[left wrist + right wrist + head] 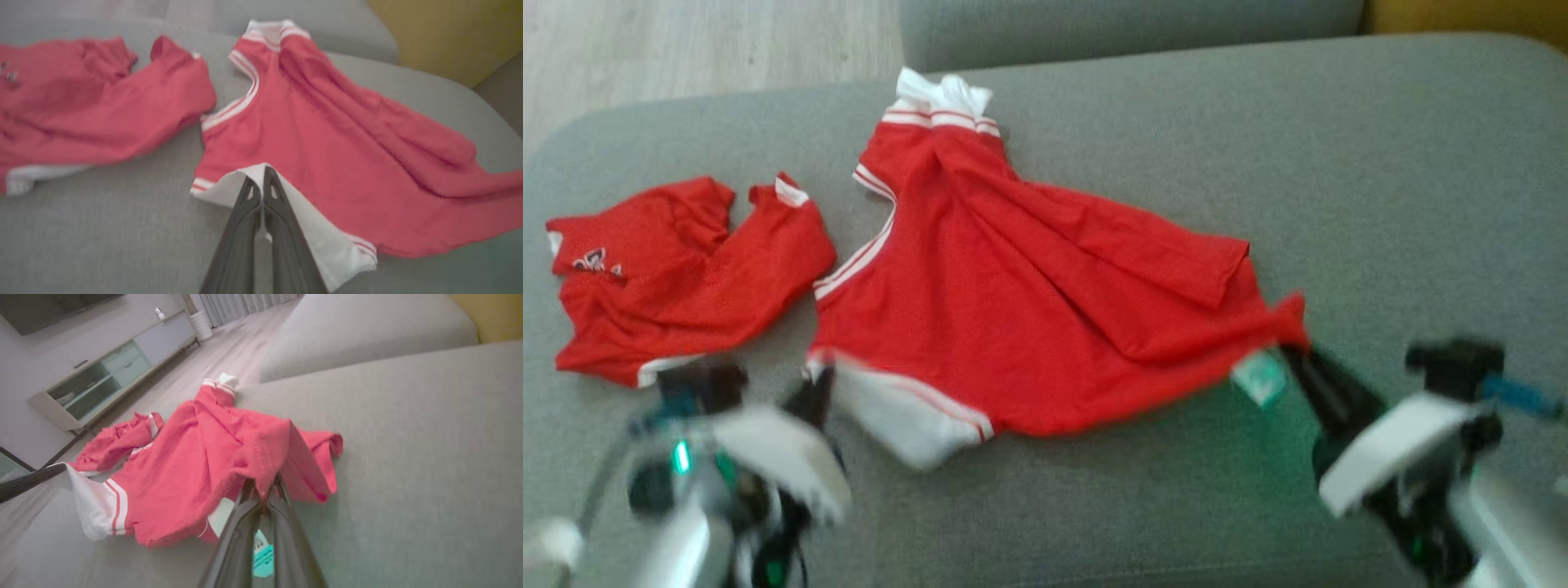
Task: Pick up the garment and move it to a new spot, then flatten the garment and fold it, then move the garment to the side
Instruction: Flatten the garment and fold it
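Observation:
A red garment with white striped trim lies spread on the grey sofa seat. My left gripper is shut on its white sleeve cuff at the near left; in the left wrist view the fingertips pinch the cuff's edge. My right gripper is shut on the red hem corner at the near right, next to a teal label. In the right wrist view the hem bunches up over the closed gripper.
A second red garment lies crumpled just left of the held one, almost touching it. The sofa backrest runs along the far side, with wooden floor beyond the left end. A low cabinet stands across the room.

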